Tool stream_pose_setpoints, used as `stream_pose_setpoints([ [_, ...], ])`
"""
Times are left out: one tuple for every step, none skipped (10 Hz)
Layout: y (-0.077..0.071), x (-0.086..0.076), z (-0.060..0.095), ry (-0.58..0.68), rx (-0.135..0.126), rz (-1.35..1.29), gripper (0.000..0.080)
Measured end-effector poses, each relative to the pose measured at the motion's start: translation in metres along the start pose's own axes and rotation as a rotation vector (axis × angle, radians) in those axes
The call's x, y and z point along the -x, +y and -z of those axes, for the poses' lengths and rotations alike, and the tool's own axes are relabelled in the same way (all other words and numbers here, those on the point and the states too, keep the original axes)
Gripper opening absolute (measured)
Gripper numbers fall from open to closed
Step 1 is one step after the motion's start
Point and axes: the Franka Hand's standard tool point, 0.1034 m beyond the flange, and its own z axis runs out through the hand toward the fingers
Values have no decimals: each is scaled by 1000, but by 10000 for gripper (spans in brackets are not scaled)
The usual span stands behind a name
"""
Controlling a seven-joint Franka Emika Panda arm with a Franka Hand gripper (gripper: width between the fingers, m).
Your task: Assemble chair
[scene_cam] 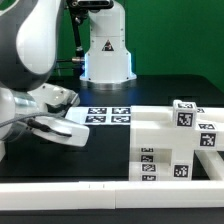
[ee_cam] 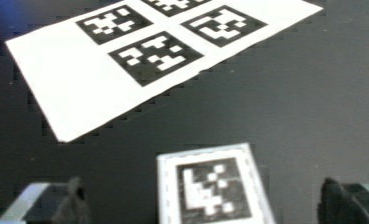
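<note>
A: Where is the job, by your reckoning?

B: Between grasps, I'd judge. The gripper (scene_cam: 60, 127) carries nothing; its fingers stand spread wide, and in the wrist view the two dark fingertips (ee_cam: 44, 203) sit well apart with only black table (scene_cam: 100, 160) and a part between them.

A: Which part?

B: A small white tagged block (ee_cam: 207, 185), lying flat on the table just below the hand, roughly centred between the fingers but not touched by either. Beyond it lies the marker board (ee_cam: 145, 60), flat on the table.

A: And the rest of the chair?

B: In the exterior view, the chair parts (scene_cam: 172, 140) are gathered toward the table's front corner on the exterior view's right: chunky white blocks with square tags, some stacked or joined, close behind the white border rail (scene_cam: 110, 186) that runs along the front edge. Whether they are fully seated together I cannot tell.

A: So the next move?

B: Likely to fetch that loose block. It calls for easing in along the hand's tilt with the fingers kept on either side of it, then closing across its narrow width, square to its edges so it doesn't twist.
</note>
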Motion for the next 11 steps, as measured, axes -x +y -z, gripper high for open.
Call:
stream_pose_setpoints([
  [1,-1,-1,0,-3,-4,649],
  [3,-2,-6,-3,-6,-14,649],
  [3,-3,-11,-6,-4,-21,649],
  [3,-4,-13,-8,-2,-22,649],
  [4,-4,-12,-8,-2,-22,596],
  [4,-4,-12,-8,-2,-22,458],
  [4,-4,-12,-8,-2,-22,311],
  [3,-4,-11,0,-1,-20,311],
  [-1,-2,-8,19,0,-15,282],
  [-10,13,0,22,6,3,282],
  [-23,33,17,66,5,34,282],
])
